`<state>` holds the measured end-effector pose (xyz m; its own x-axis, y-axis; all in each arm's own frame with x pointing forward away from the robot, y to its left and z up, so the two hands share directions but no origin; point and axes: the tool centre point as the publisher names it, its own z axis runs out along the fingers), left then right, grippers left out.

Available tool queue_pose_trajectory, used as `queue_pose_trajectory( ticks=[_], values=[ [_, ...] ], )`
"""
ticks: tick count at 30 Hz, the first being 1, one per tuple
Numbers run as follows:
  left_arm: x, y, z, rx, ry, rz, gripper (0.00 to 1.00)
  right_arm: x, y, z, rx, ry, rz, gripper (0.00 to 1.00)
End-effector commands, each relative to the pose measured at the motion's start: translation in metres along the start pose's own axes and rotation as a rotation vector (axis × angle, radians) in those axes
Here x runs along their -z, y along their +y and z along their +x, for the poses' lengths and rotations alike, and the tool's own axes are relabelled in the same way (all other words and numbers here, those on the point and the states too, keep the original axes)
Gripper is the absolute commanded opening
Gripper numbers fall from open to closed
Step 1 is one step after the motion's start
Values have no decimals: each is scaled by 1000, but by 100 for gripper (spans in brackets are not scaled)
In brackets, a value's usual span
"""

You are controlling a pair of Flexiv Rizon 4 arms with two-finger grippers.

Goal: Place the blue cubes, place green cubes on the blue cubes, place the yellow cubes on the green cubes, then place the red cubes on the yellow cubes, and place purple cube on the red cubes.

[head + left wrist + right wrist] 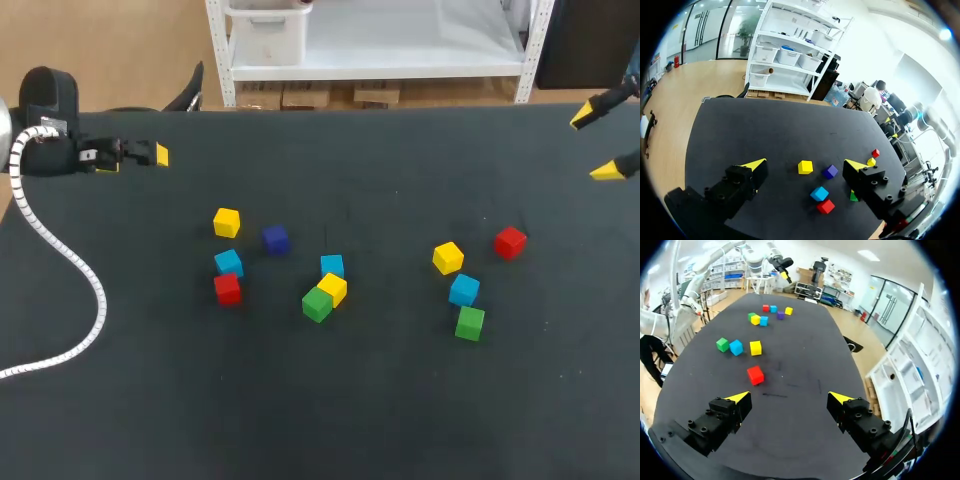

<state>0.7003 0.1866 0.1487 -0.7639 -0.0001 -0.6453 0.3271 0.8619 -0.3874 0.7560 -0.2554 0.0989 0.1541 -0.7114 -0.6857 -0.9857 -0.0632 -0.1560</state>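
Note:
Loose cubes lie across the black table [120, 380]. At left are a yellow cube [226, 222], the purple cube [276, 239], a blue cube [229, 263] and a red cube [227, 288]. In the middle a blue cube [332, 265], a yellow cube [333, 288] and a green cube [317, 304] touch. At right sit yellow [447, 257], red [510, 242], blue [464, 290] and green [470, 323] cubes. My left gripper [135, 160] hangs open over the far left. My right gripper [597, 145] is open at the far right edge, the red cube [755, 375] ahead of it. Neither holds anything.
A white ribbed cable [70, 260] trails from the left arm across the table's left side. The nearest third of the table holds no cubes. In the left wrist view the yellow cube [805, 167] and purple cube [829, 171] lie ahead of the fingers.

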Motion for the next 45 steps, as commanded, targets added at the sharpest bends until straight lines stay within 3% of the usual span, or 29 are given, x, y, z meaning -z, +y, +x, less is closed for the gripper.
queue_pose_trajectory(
  ticks=[1, 23, 32, 34, 36, 37, 39, 41, 42, 45],
  values=[
    [0, -2, -1, 2, 5, -8, 100, 2, -6, 3, 2, -29, -250, 100],
    [0, -2, -1, 2, 5, -8, 100, 8, 7, 14, -17, -97, -113, 100],
    [0, -2, -1, 2, 5, -8, 100, 8, 8, 13, -17, -100, -113, 100],
    [10, 1, -6, -103, -18, 67, 100, 8, 8, 13, -17, -100, -113, 100],
    [21, -2, -9, -354, -11, 130, 100, 8, 8, 13, -17, -100, -113, 100],
    [25, -3, -9, -435, 8, 183, 100, 8, 8, 13, -17, -100, -113, 100],
    [39, -6, -9, -725, 48, 308, 100, 8, 8, 13, -17, -100, -113, 100],
    [50, -8, -10, -909, 112, 450, 100, 8, 8, 13, -17, -100, -113, 100],
    [53, -9, -9, -1010, 152, 473, 100, 8, 8, 13, -17, -100, -113, 100],
    [53, -9, -9, -1010, 152, 473, 100, 8, 8, 13, -17, -100, -113, 100]
  ],
)
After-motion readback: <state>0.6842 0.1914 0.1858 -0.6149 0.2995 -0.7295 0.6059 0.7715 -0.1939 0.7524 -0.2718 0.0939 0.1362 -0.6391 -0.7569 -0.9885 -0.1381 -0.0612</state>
